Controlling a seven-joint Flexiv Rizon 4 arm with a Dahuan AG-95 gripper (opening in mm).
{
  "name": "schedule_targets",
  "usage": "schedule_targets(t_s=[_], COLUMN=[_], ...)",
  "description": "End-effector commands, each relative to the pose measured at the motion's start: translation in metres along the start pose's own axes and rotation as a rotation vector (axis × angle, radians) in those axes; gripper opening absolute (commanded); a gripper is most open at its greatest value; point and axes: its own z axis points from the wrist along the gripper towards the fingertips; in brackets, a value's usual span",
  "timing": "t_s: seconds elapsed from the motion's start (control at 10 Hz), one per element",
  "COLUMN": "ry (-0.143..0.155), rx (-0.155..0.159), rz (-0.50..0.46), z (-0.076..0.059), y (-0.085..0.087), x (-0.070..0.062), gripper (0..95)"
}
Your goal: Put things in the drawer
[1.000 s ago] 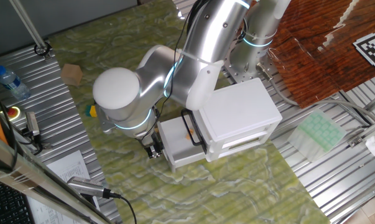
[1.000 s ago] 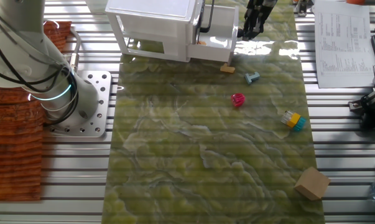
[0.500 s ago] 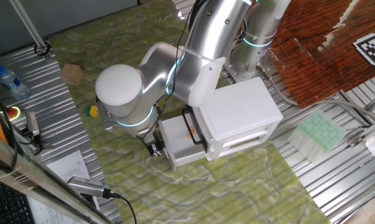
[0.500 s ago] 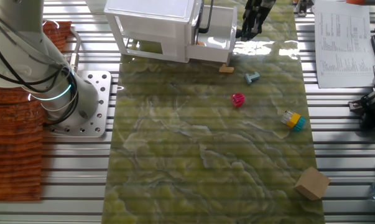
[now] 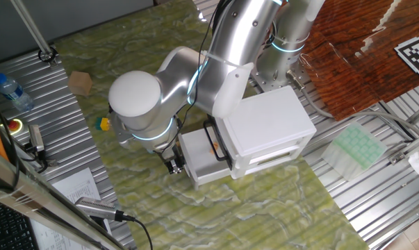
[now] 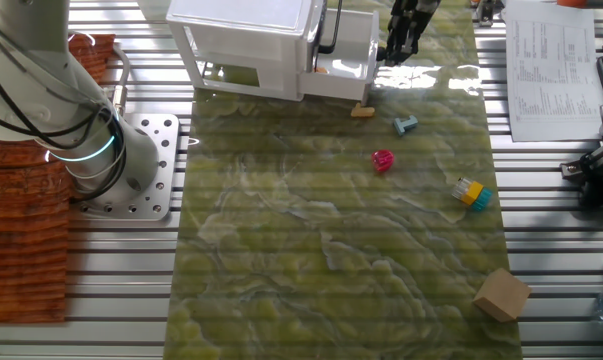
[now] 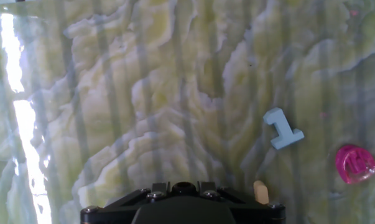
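Little orange piece [image 5: 212, 147] inside the drawer [image 5: 201, 161], close to the black bar handle [image 5: 218, 144]. Seen from the other fixed view too, as a small orange spot [image 6: 324, 68] in the open drawer [image 6: 346, 48]. Drawer pulled out from the white cabinet [image 5: 268, 128], standing on the green mat [image 6: 321, 270].

Just past the drawer front, the gripper [image 6: 392, 56], pointing down at the mat and holding nothing. Dark fingers close to each other, but too small to tell if the jaws are apart or together. Only the black body of the gripper in the hand view, no fingers.

On the mat beside the drawer corner, a tan piece [image 6: 362, 111]. Near it, a light blue piece [image 6: 406, 125], shaped like a number one in the hand view [image 7: 283, 129]. A bit farther out, a pink piece [image 6: 382, 160]. Farther still, a yellow and blue piece [image 6: 470, 193]. All four apart from each other.

At the far corner of the mat, well away from the toys, a brown block [image 6: 501, 294]. Off the mat, a sheet of paper [image 6: 551, 70] on the metal table [image 6: 541, 200]. On the other side of the cabinet, the shiny base of the arm [image 6: 91, 150].
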Motion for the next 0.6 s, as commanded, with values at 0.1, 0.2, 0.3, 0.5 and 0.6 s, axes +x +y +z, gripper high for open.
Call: schedule_targets(t_s=[0.1,0.2,0.3,0.5,0.6], ry=[0.002,0.002,0.002,0.003,0.003], rx=[0.0,-0.001,-0.001,0.0,0.0], rz=[-0.001,-0.002,-0.001,0.001,0.002], z=[0.0019,0.0028,0.0029,0.0027,0.003], y=[-0.0003,-0.0007,-0.0004,0.0011,0.001], x=[0.0004,0.0014,0.0016,0.0028,0.0031], gripper=[0.0,0.0,0.0,0.0,0.0])
